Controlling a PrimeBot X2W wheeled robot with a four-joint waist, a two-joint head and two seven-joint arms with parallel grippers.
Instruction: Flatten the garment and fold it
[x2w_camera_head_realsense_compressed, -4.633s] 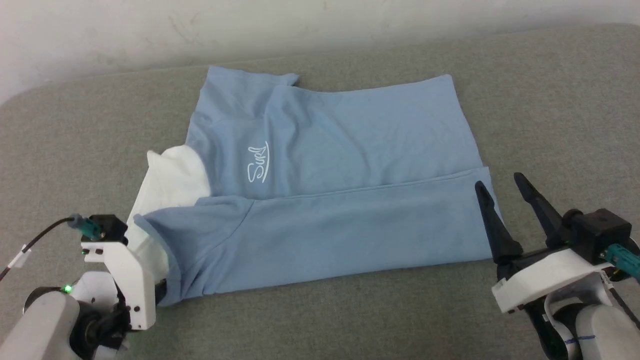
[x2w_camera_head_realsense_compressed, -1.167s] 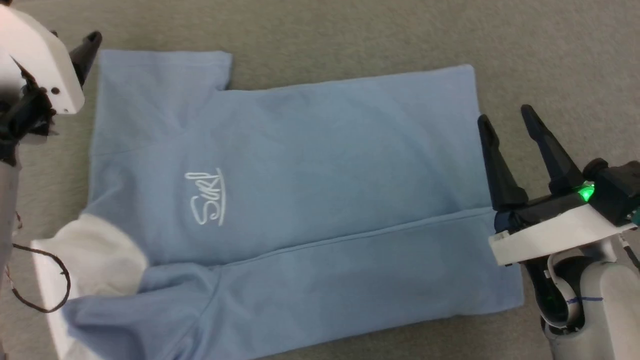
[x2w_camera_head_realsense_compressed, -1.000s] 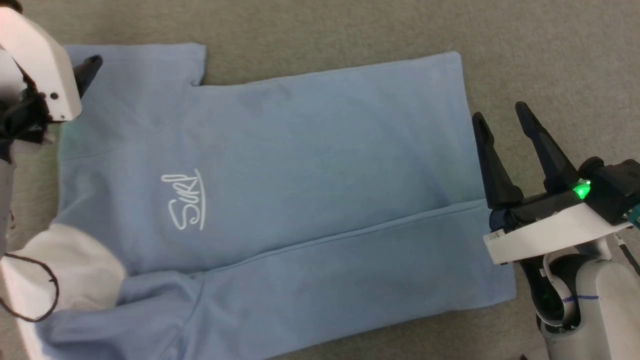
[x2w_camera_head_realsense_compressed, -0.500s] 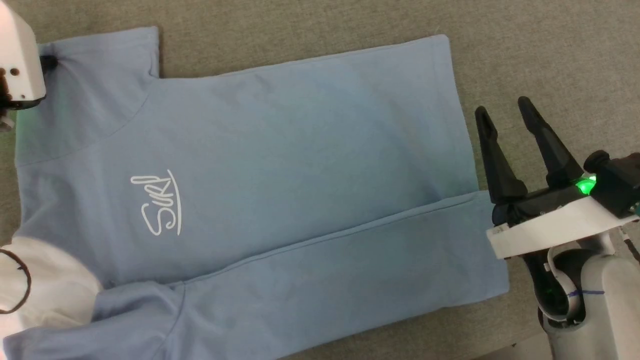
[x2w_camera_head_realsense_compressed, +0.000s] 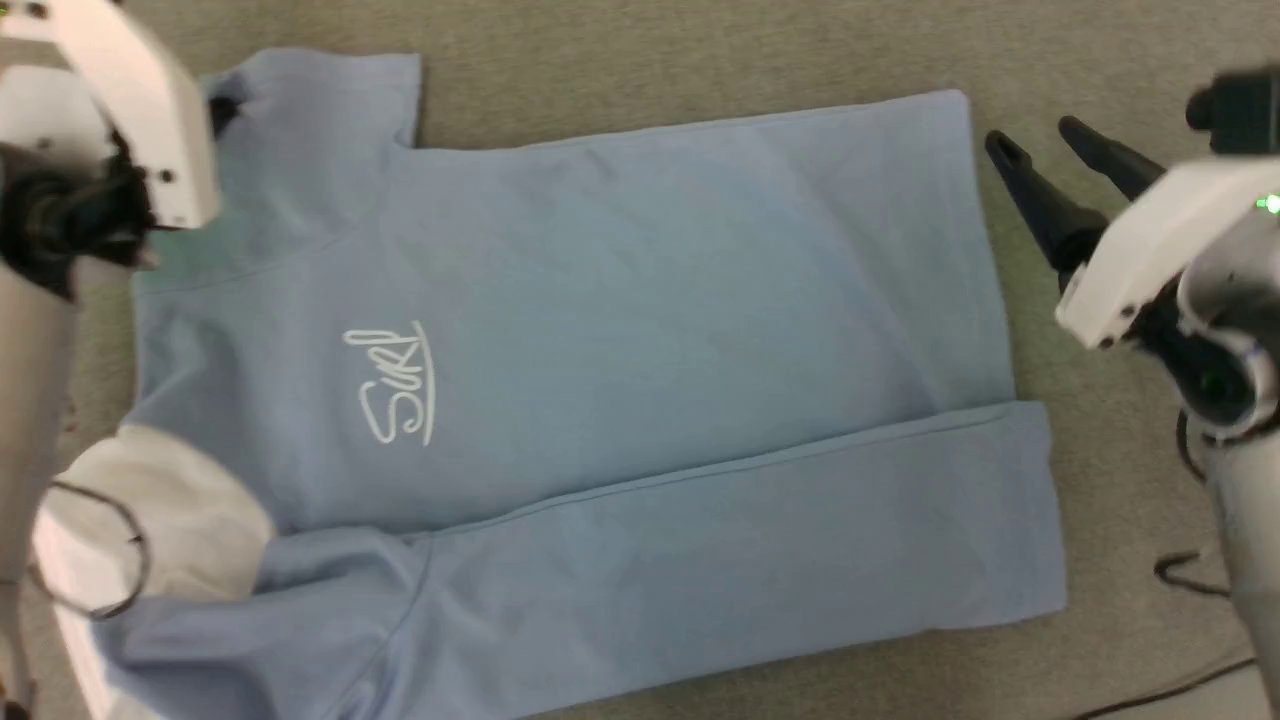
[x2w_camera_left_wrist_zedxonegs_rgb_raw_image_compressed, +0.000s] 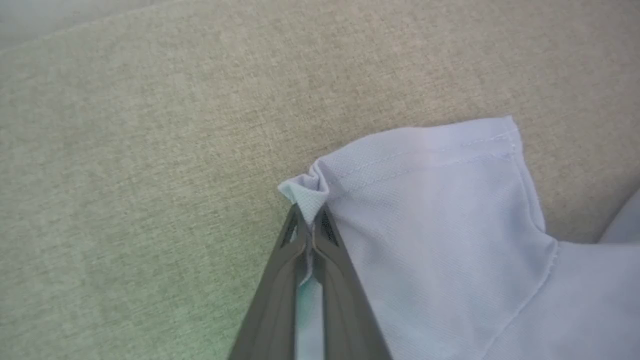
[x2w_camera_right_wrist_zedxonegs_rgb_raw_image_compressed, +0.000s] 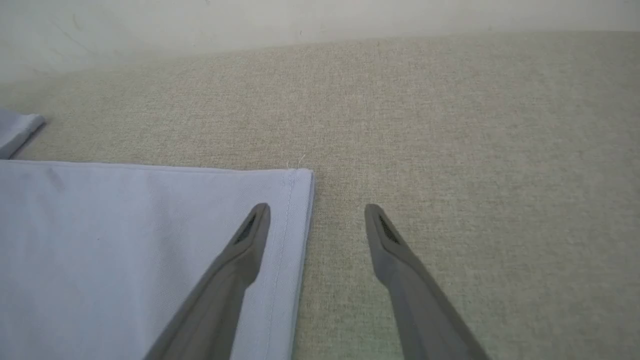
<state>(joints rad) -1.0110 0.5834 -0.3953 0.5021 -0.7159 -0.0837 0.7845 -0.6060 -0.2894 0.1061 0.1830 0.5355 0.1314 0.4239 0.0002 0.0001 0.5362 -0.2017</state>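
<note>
The garment (x2w_camera_head_realsense_compressed: 620, 330), a light blue polo shirt with a white collar (x2w_camera_head_realsense_compressed: 150, 520) and a white script logo (x2w_camera_head_realsense_compressed: 395, 385), lies spread on the grey cloth surface, its near side folded over along a long crease. At the far left sleeve, my left gripper (x2w_camera_left_wrist_zedxonegs_rgb_raw_image_compressed: 310, 225) is shut on a puckered corner of the garment (x2w_camera_left_wrist_zedxonegs_rgb_raw_image_compressed: 430, 210). My right gripper (x2w_camera_right_wrist_zedxonegs_rgb_raw_image_compressed: 316, 212) hangs open above the far right hem corner (x2w_camera_right_wrist_zedxonegs_rgb_raw_image_compressed: 297, 177), one finger over the cloth and the other over bare surface. In the head view the right gripper (x2w_camera_head_realsense_compressed: 1035, 145) sits just past the hem.
The grey cloth surface (x2w_camera_head_realsense_compressed: 700, 60) runs around the shirt on every side. A pale wall (x2w_camera_right_wrist_zedxonegs_rgb_raw_image_compressed: 250, 20) rises behind it. Dark cables (x2w_camera_head_realsense_compressed: 1180, 575) lie near my right arm at the lower right.
My left gripper has shut on the sleeve corner. My right gripper has moved farther away, up along the hem to its far corner, staying open. The head camera has shifted.
</note>
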